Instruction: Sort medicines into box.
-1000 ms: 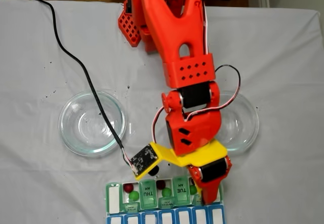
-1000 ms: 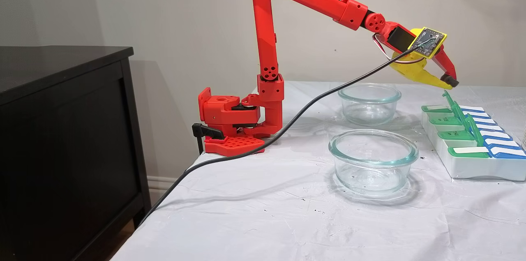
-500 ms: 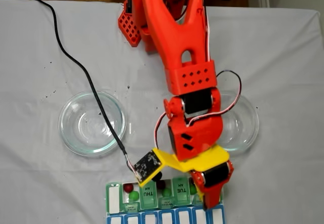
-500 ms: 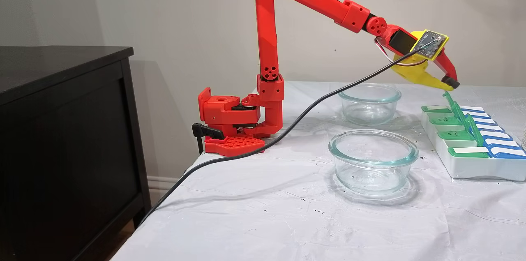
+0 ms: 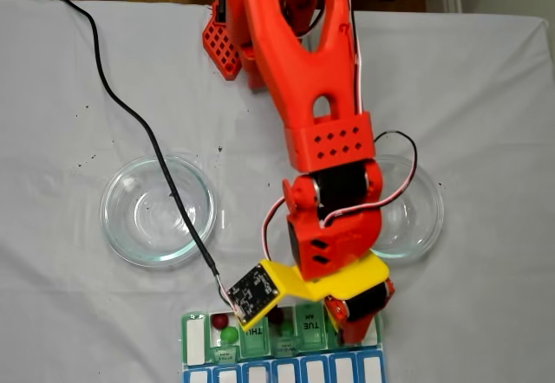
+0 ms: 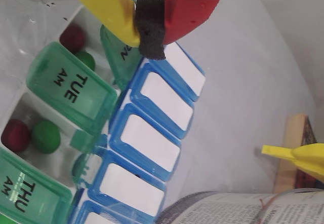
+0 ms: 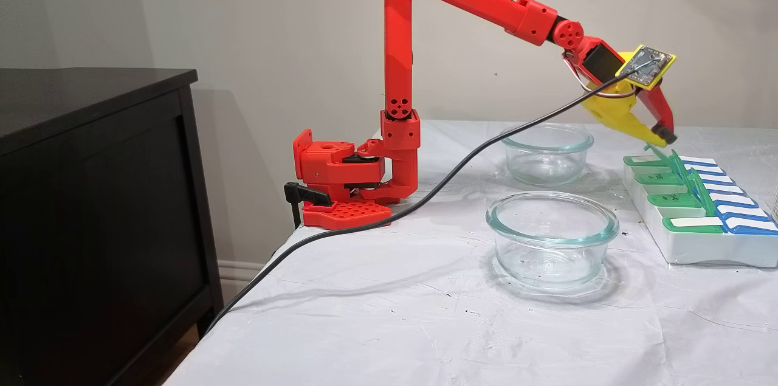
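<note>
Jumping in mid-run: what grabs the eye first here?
The red arm stretches over the white table, its gripper shut just above the pill box at the far edge. Red and green balls sit in open compartments; two glass bowls flank the arm.

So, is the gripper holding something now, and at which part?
Nothing is held. The gripper is shut on its own black pad, above the pill organiser.

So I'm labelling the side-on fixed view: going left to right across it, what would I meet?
Black cabinet → red arm base → nearer glass bowl → gripper → pill organiser.
</note>
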Available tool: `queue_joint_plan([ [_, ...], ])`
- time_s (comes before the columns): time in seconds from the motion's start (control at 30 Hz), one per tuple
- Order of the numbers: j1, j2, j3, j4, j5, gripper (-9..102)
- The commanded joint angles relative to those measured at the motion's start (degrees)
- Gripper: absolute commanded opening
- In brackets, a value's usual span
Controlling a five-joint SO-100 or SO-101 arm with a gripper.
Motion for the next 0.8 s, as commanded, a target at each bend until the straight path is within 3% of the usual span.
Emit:
queue_joint_plan([
  [0.0, -0.8, 1.4, -6.0, 3.9, -0.5, 0],
  [0.47, -2.4, -5.1, -13.4, 20.5, -0.4, 0],
  [0.77, -3.2, -8.8, -15.6, 25.6, 2.3, 0],
])
